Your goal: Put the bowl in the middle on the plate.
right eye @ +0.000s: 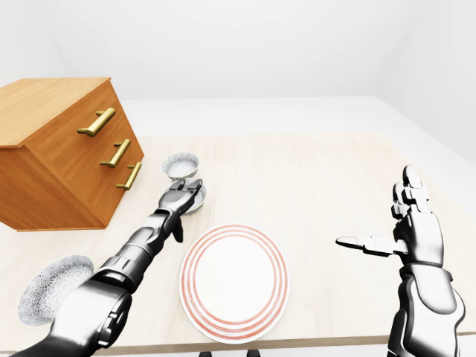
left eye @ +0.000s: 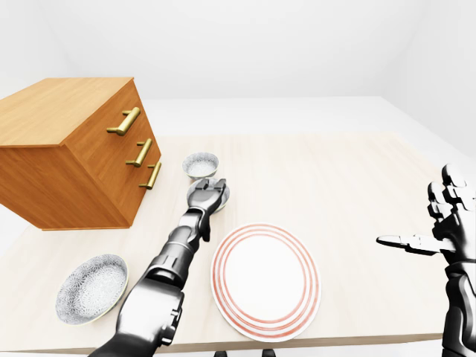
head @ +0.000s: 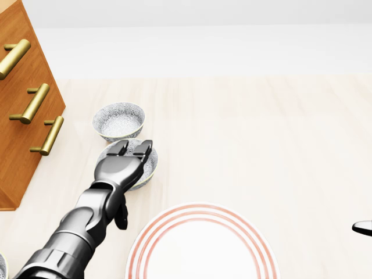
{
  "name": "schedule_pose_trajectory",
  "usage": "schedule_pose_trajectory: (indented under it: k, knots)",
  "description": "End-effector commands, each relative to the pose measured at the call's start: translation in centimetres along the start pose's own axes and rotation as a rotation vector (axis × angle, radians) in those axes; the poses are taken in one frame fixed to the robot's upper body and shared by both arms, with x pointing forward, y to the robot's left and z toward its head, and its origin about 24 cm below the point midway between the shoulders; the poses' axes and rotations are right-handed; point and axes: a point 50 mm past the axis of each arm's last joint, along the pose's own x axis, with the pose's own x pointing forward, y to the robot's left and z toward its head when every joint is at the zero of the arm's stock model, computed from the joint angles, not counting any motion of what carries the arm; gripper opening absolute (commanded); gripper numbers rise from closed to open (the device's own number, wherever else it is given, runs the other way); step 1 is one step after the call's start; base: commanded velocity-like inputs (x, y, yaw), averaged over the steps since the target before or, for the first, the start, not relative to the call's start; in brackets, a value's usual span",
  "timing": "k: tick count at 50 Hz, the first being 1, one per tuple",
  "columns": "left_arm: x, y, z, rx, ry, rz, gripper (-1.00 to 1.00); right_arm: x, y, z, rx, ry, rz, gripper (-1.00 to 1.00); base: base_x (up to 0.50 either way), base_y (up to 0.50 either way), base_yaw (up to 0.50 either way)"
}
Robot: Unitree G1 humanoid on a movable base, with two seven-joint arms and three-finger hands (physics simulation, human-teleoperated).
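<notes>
L hand [head: 119,168] over middle bowl [head: 148,172], fingers [head: 143,147] straight across its rim, thumb apart (no grip yet, prob. lining up a grasp), bowl just up-left of red-ringed plate [head: 203,250] in head view; R hand [right eye: 416,223] spread, well clear.

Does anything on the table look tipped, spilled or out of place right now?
Nothing stands out. In the left-eye view, the upper bowl, middle bowl and lower bowl sit upright, the plate lies flat and empty, and the drawers are shut.

No readable text, labels or numbers anywhere.
</notes>
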Motion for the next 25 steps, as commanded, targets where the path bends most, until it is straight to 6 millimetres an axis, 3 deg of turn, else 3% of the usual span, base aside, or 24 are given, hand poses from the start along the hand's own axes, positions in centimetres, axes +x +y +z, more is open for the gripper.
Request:
schedule_pose_trajectory:
  k: [1,25]
  knots:
    - [-0.15,-0.29,-0.5,0.01,0.025,-0.026,1.0,-0.03,0.0,-0.12,0.001,0.005,0.0,1.0,0.0,0.0,0.0]
    - [-0.19,-0.49,-0.73,0.075,0.043,-0.053,1.0,-0.04,0.03,-0.19,0.002,0.008,0.001,1.0,0.0,0.0,0.0]
